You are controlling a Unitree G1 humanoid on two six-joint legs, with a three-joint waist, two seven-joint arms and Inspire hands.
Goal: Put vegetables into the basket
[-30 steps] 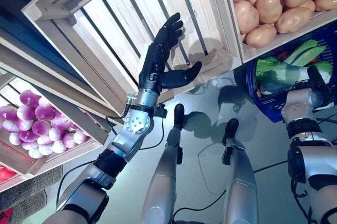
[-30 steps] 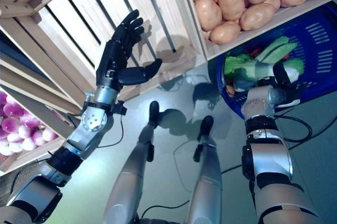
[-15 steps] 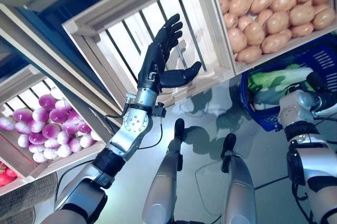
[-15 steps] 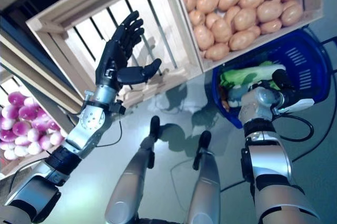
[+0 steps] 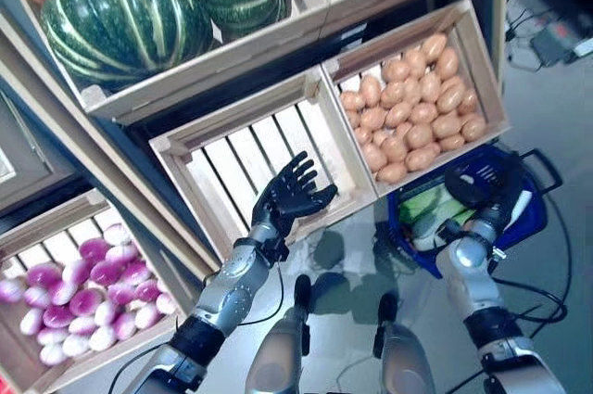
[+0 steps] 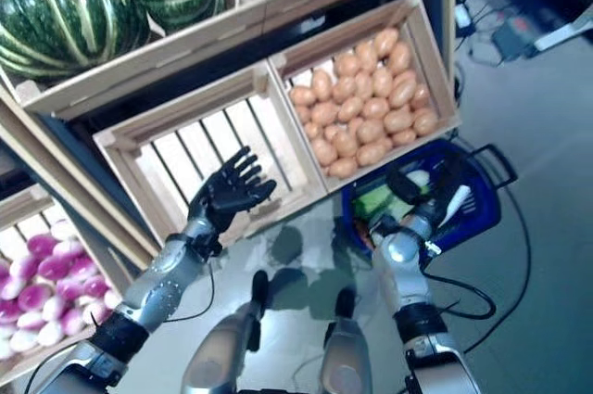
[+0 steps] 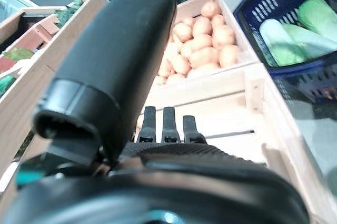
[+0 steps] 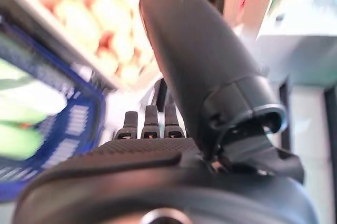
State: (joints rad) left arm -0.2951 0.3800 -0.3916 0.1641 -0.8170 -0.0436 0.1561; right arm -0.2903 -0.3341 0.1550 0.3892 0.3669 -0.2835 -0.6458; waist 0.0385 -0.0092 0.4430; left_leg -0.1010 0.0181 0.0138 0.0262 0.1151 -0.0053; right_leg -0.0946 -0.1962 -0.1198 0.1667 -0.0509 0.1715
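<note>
- Left robot hand (image 5: 292,195) raised, fingers spread, before the empty crate (image 5: 243,155)
- Right robot hand (image 5: 480,192) open over the blue basket (image 5: 528,218) holding greens (image 5: 426,209)
- Camera has tilted up: pumpkins (image 5: 120,19) now visible

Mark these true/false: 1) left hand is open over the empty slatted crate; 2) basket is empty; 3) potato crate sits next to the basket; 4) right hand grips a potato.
1) True: the left hand, fingers spread, is in front of the empty crate.
2) False: the blue basket already holds green leafy vegetables.
3) True: the potato crate is right beside the basket.
4) False: the right hand is over the basket, fingers straight, holding nothing.
</note>
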